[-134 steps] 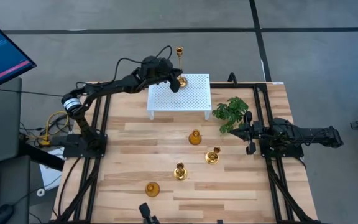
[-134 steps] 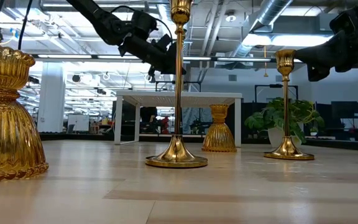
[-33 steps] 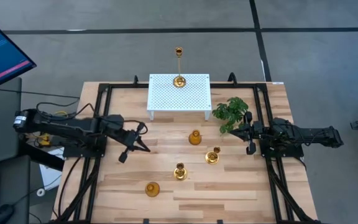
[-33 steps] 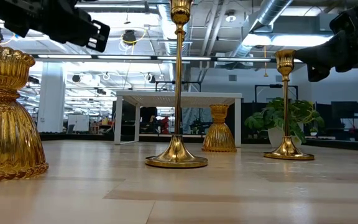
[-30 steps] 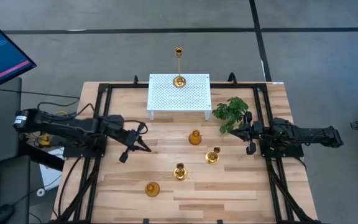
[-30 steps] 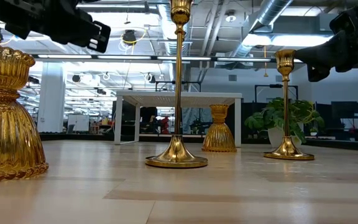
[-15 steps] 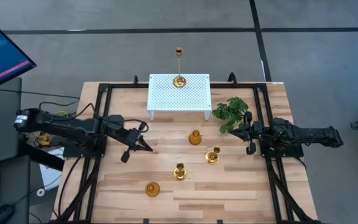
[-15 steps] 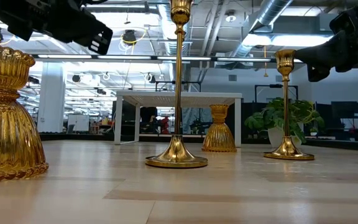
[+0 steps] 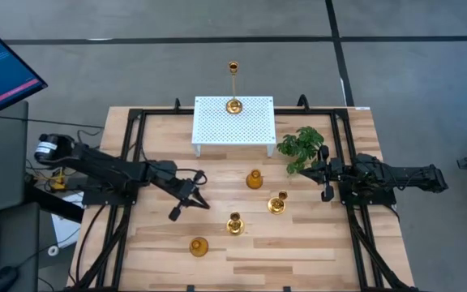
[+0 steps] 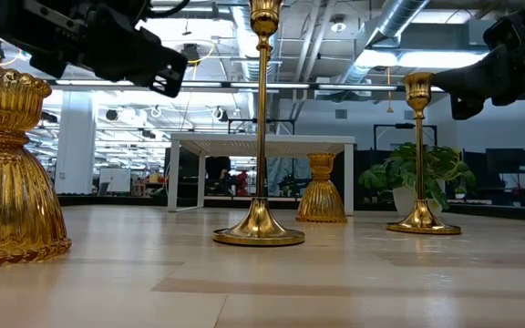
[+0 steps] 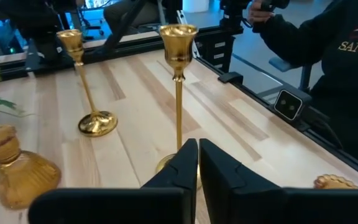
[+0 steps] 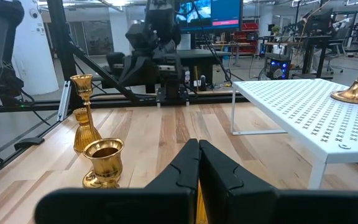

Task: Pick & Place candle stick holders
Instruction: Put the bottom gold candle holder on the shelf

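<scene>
Five gold candle stick holders show in the high view. A tall one (image 9: 233, 104) stands by its round base on the white perforated stand (image 9: 217, 130). A short bulbous one (image 9: 254, 179), two tall ones (image 9: 277, 203) (image 9: 234, 223) and another short one (image 9: 199, 246) stand on the wooden table. My left gripper (image 9: 202, 205) is shut and empty, left of the nearer tall holder, which stands straight ahead in the left wrist view (image 11: 178, 46). My right gripper (image 9: 324, 177) is shut and empty, above the table's right side beside the plant.
A green leafy plant (image 9: 302, 148) stands right of the stand. Black frame rails (image 9: 130, 162) run along the table's left and right sides. A person in a dark sweatshirt (image 11: 334, 56) stands beyond the table's near edge. Bare wood lies at the near right (image 9: 314, 243).
My left gripper has moved toward the table's near edge, closing on the tall holder in the middle of the near half, and its arm has stretched out. Its fingers stay shut. The holders have not moved.
</scene>
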